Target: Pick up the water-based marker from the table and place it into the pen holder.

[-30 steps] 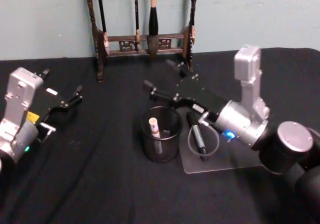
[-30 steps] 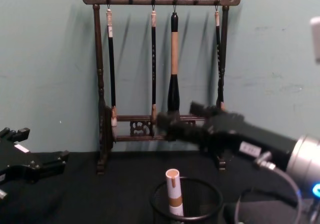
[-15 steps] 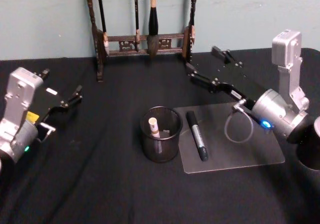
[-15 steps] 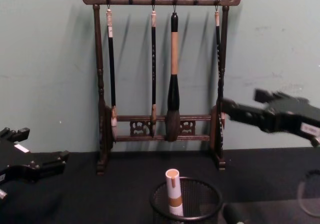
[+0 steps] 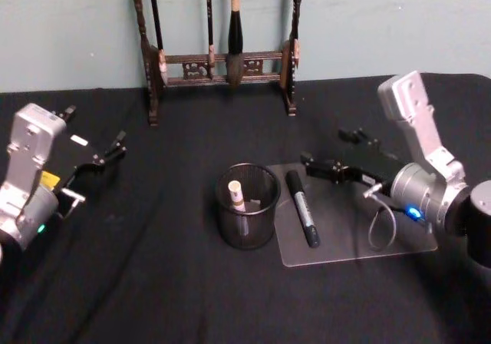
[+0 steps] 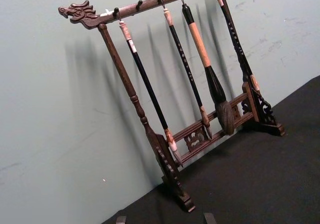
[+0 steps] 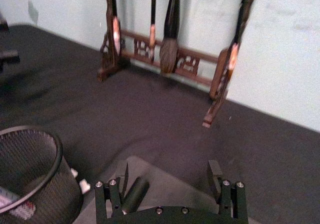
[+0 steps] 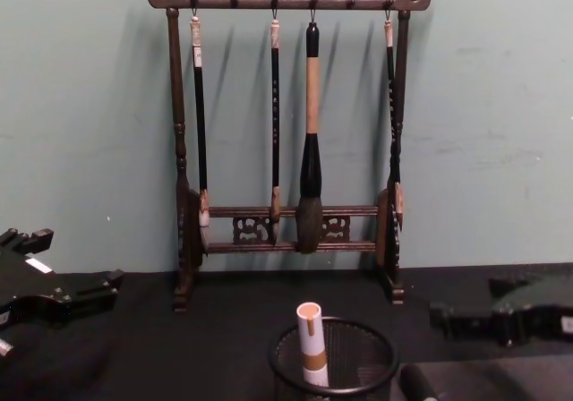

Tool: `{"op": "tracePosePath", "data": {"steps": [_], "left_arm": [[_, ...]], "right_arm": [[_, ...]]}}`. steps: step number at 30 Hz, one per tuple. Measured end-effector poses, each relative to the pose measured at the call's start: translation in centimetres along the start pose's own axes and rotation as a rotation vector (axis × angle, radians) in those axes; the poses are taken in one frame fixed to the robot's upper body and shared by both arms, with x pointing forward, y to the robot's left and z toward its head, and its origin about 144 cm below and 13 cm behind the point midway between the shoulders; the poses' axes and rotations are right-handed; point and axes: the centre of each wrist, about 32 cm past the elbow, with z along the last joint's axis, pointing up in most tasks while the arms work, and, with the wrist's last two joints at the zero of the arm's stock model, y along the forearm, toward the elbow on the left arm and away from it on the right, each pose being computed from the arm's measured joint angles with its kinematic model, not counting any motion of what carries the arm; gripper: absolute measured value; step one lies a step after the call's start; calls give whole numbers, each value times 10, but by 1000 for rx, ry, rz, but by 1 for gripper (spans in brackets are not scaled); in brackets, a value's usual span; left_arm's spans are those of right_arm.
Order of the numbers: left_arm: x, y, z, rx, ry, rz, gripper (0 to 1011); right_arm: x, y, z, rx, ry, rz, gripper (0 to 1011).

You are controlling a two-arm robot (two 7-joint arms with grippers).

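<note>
White pen [image 5: 236, 196] stands nearly upright inside the pen holder [image 5: 257, 233], apparently propped by its mesh wall. Right hand [image 5: 326, 148] hangs released and empty above the clear mat [image 5: 345, 229]. Idle left hand [image 5: 96, 171], also released, sits at the surface [image 5: 153, 282] edge.

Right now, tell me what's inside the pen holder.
A white pen stands inside the pen holder, leaning, pale end above the rim. The mesh wall covers its foot and the floor.

The right end effector [image 5: 328, 148] hovers low on the right, fingers spread; the left end effector [image 5: 96, 171] sits far left, fingers apart.
</note>
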Motion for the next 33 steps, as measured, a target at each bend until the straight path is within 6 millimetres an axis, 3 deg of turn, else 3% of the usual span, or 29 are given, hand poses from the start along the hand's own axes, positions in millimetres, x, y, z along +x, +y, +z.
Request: {"op": "tracePosePath", "data": {"steps": [21, 33], "left_arm": [[0, 0, 0, 0, 0, 0, 1001], [0, 0, 0, 0, 0, 0, 1001]], "right_arm": [[-20, 32, -7, -196, -16, 49, 1003], [-23, 38, -8, -212, -10, 65, 1003]]}}
